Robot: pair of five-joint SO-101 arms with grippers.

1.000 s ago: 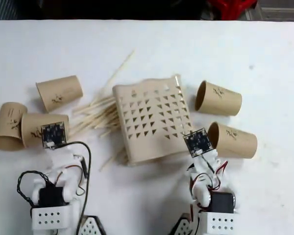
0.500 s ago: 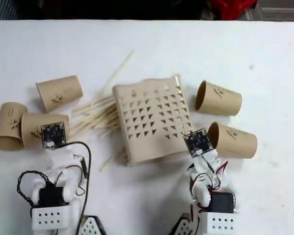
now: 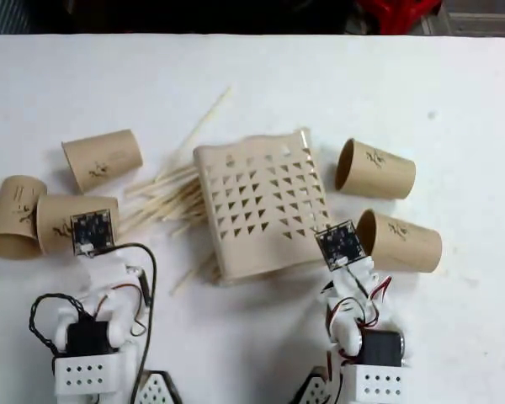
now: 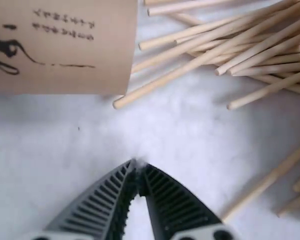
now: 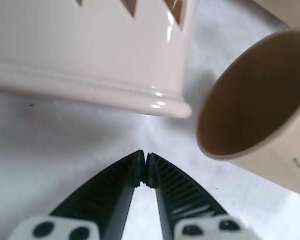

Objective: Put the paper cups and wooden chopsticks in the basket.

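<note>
A cream perforated basket [image 3: 265, 204] lies tipped on its side mid-table. Wooden chopsticks [image 3: 164, 202] spread in a pile left of it. Three brown paper cups lie on their sides at left [image 3: 103, 159], [image 3: 13, 215], [image 3: 61, 220], two more at right [image 3: 375, 168], [image 3: 401, 241]. My left gripper [image 4: 138, 167] is shut and empty over bare table, near a cup [image 4: 60, 45] and chopsticks [image 4: 225, 45]. My right gripper [image 5: 144, 164] is shut and empty, close to the basket's rim [image 5: 90, 87] and a cup's open mouth [image 5: 245, 110].
Both arm bases [image 3: 88, 353], [image 3: 366, 358] stand at the near table edge. The white table [image 3: 337, 84] stretches bare behind the basket. Dark floor and a red object [image 3: 396, 13] lie beyond the far edge.
</note>
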